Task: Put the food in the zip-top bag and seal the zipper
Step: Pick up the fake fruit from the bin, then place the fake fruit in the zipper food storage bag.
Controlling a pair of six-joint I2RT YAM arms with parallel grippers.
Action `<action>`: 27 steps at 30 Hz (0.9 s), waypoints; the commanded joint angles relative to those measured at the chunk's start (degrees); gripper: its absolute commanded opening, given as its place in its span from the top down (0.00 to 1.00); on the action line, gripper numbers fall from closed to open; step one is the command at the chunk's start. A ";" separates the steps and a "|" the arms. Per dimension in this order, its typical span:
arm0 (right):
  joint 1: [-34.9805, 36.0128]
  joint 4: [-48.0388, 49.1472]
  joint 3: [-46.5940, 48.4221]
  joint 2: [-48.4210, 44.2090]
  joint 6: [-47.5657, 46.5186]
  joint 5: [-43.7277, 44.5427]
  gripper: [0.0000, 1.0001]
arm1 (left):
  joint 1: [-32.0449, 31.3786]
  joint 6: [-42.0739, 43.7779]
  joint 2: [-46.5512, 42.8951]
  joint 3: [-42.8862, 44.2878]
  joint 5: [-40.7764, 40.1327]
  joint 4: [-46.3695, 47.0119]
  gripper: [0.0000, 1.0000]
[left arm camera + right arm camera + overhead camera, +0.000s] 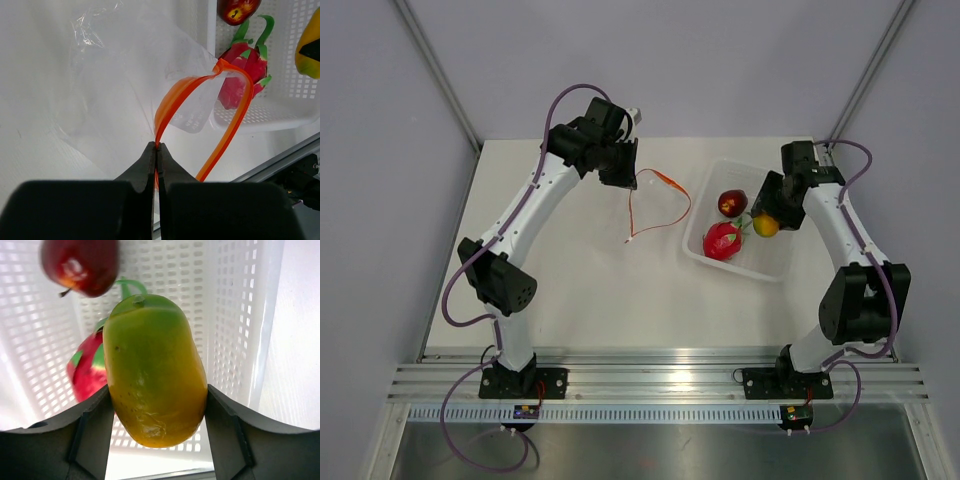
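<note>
The zip-top bag (115, 75) is held up above the table (570, 280) just left of the white perforated tray (750, 270), well short of being filled: no fruit shows inside it. Its zipper (165, 107) is unsealed, and the orange-red strip bows out into an open loop whose far end reaches toward the tray's near wall. The left gripper (157, 145) sits at the side of the bag away from the tray. Its fingers are clenched on one run of the strip, which seems to hold the mouth open. All three fruits are inside the tray's outline. The dark red fruit (731, 203) is at the tray's far side and the pink-red fruit (722, 241) with green leaves is at its near left corner. The yellow-orange fruit (155, 375) is toward the tray's right side, grasped between the two fingers of the right gripper (156, 395), which press its flanks. It has cleared the tray floor. By my reading the task is at its first pick. What remains is to carry this fruit left from the tray into the open mouth, do the same for the other two, and then press the zipper closed along its length.
</note>
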 commanded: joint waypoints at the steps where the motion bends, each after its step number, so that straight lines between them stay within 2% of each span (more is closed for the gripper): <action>1: -0.37 -3.81 3.77 -5.25 -0.73 -4.22 0.52 | 0.09 -0.17 -2.27 -0.57 1.09 2.42 1.00; 7: -0.02 -6.98 9.74 -9.29 -1.62 -9.58 0.52 | 0.18 -0.09 -1.92 -0.57 1.17 3.04 1.00; 13: 6.21 -4.08 11.15 -13.96 0.75 -13.46 0.53 | 0.09 0.27 -1.92 -2.59 2.41 5.76 1.00; 18: 17.00 -4.88 17.39 -10.62 4.25 -12.14 0.53 | 0.00 0.26 -0.87 -1.19 3.81 4.71 1.00; 27: 28.62 1.81 22.22 -1.22 7.26 -17.85 0.53 | 0.00 0.00 -1.30 -1.01 4.42 4.53 1.00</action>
